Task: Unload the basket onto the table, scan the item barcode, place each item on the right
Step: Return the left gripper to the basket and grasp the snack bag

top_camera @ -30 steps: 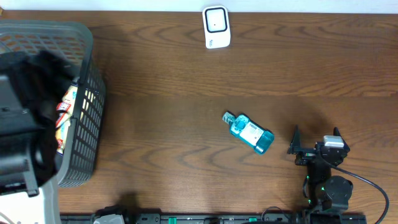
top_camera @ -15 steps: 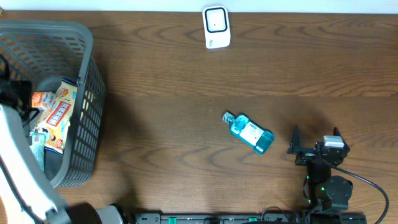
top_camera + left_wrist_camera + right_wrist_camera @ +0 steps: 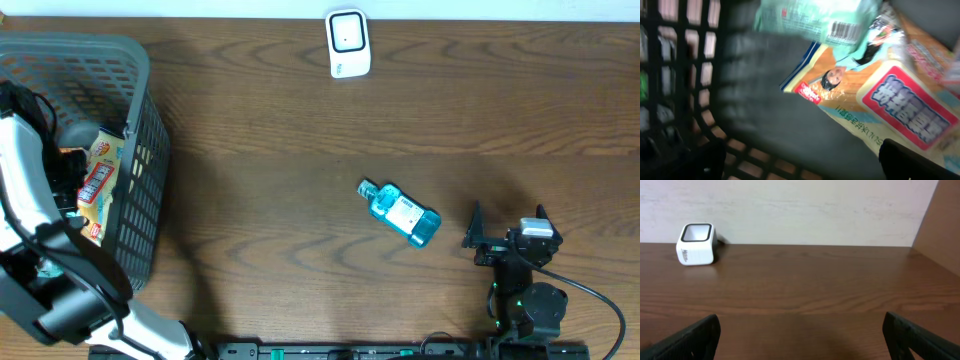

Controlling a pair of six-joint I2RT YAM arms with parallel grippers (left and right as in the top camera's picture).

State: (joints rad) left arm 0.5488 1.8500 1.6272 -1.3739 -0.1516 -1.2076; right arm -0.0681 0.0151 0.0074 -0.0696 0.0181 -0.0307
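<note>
Fingers (image 3: 920, 160) of the left gripper (image 3: 805, 162) spread wide, dark tips at the two bottom corners of the left wrist view, gap between them unfilled. Ahead of them is the grey floor of the basket (image 3: 755, 130), with its black lattice wall on the left. Three packets lie in the basket. Green packet (image 3: 815, 17) at top, blurred, a barcode showing on its face. Orange packet (image 3: 890, 100) partly under it, with a red label in white characters and a small picture of a person. Fingers touch no packet as far as this view tells.

Overhead view gives the wider place. Left gripper (image 3: 25, 105) sits down inside the basket (image 3: 140, 200) at the table's left end. The white arm crosses over it, so the green packet can only partly be made out from there. The orange packet (image 3: 100, 172) and part of another orange one show, and no barcode can be read from above.

Right gripper (image 3: 805, 340): fingers apart too, tips at the bottom corners of the right wrist view, holding nothing. That view looks level across the brown table (image 3: 815, 290) to the white scanner (image 3: 696, 244) standing by the pale wall (image 3: 815, 205). Overhead places the right gripper (image 3: 508, 228) near the front right and the scanner (image 3: 348, 43) at the far edge, centre. Blue bottle (image 3: 400, 213) lies on its side mid-table, near the right gripper's left finger, apart from it. The right wrist view does not take it in.
</note>
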